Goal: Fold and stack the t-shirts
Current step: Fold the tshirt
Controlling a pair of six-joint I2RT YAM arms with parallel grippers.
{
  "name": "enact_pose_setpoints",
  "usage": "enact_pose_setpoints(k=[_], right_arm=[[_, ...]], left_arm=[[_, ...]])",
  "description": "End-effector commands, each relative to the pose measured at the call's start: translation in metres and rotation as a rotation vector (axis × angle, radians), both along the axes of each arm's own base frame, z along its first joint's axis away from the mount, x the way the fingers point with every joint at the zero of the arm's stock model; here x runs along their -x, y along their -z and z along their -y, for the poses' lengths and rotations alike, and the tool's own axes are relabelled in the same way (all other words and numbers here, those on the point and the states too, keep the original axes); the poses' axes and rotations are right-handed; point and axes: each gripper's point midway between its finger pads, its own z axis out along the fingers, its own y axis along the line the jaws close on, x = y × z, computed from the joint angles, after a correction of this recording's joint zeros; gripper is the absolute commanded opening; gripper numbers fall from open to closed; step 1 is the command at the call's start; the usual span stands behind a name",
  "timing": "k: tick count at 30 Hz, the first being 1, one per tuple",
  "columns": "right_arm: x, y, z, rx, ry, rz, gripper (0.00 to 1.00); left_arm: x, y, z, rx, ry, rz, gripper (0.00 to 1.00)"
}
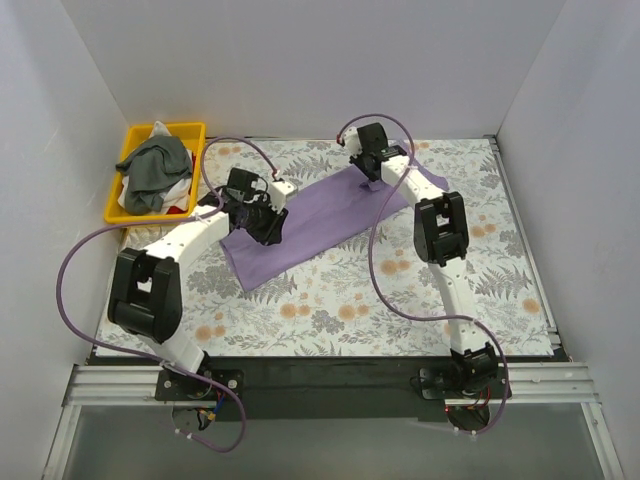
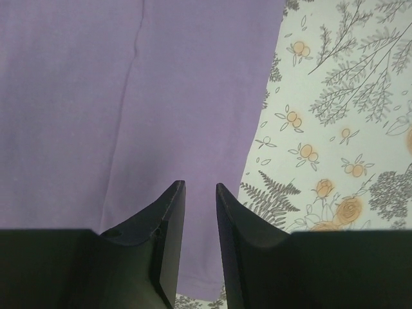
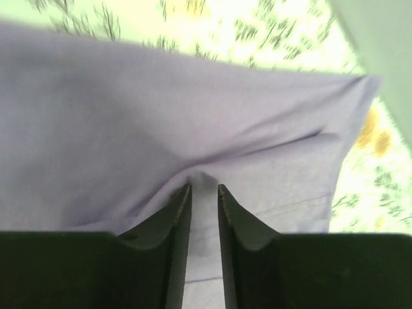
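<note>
The lilac-purple t-shirt (image 1: 325, 222) lies folded into a long strip, running diagonally from front left to back right on the floral table. My left gripper (image 1: 262, 228) hovers over the strip's left part. In the left wrist view its jaws (image 2: 200, 185) stand a narrow gap apart with nothing between them and flat lilac cloth (image 2: 96, 96) below. My right gripper (image 1: 368, 182) is at the strip's far edge. In the right wrist view its jaws stand slightly apart, just short of a raised pucker of the lilac cloth (image 3: 129, 96). The dark grey-green t-shirt (image 1: 158, 165) lies crumpled in the tray.
A yellow plastic tray (image 1: 192, 128) stands at the back left corner, holding the dark shirt plus white and red cloth. White walls enclose the table on three sides. The floral tablecloth (image 1: 350, 300) shows in front of the strip and at the right (image 2: 341, 129).
</note>
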Motion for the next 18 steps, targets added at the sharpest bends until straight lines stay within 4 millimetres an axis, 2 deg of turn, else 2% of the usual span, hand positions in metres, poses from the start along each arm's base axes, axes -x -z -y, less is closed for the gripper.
enact_pose_setpoints(k=[1, 2, 3, 4, 5, 6, 9, 10, 11, 13, 14, 15, 17, 18], right_arm=[[-0.035, -0.150, 0.007, -0.068, 0.058, 0.392, 0.31], [-0.027, -0.148, 0.008, -0.067, 0.050, 0.381, 0.36], [-0.020, -0.183, 0.011, -0.088, 0.049, 0.434, 0.38], [-0.016, -0.193, 0.012, -0.095, 0.047, 0.451, 0.40], [-0.010, -0.192, 0.014, -0.092, 0.043, 0.441, 0.42], [-0.004, -0.213, 0.017, -0.099, 0.045, 0.468, 0.44], [0.012, -0.227, 0.028, -0.079, 0.054, 0.477, 0.48], [0.015, -0.228, 0.034, -0.072, 0.062, 0.468, 0.49], [0.020, -0.237, 0.038, -0.078, 0.067, 0.472, 0.51], [0.029, -0.233, 0.052, -0.090, 0.095, 0.414, 0.52], [0.033, -0.232, 0.054, -0.110, 0.091, 0.391, 0.52], [0.040, -0.230, 0.069, -0.114, 0.116, 0.348, 0.52], [0.050, -0.229, 0.079, -0.189, 0.135, 0.289, 0.53], [0.058, -0.220, 0.099, -0.198, 0.171, 0.231, 0.53]], left_arm=[[-0.006, 0.005, -0.007, -0.075, 0.070, 0.040, 0.25], [-0.009, 0.007, -0.005, -0.081, 0.077, 0.039, 0.25], [-0.011, 0.009, -0.003, -0.088, 0.087, 0.040, 0.24], [-0.013, 0.018, 0.000, -0.101, 0.102, 0.028, 0.24], [-0.018, 0.019, 0.002, -0.111, 0.115, 0.042, 0.24], [-0.017, 0.024, 0.009, -0.126, 0.138, 0.047, 0.24], [-0.023, 0.042, 0.014, -0.211, 0.167, 0.065, 0.22], [-0.025, 0.054, 0.011, -0.262, 0.163, 0.057, 0.20], [-0.026, 0.055, 0.016, -0.295, 0.188, 0.073, 0.20], [-0.019, 0.070, 0.011, -0.379, 0.216, 0.041, 0.18], [-0.013, 0.074, 0.013, -0.398, 0.239, 0.025, 0.17], [0.006, 0.081, 0.013, -0.434, 0.307, -0.030, 0.16], [0.038, 0.090, 0.020, -0.460, 0.390, -0.107, 0.14], [0.062, 0.093, 0.016, -0.480, 0.427, -0.173, 0.13]])
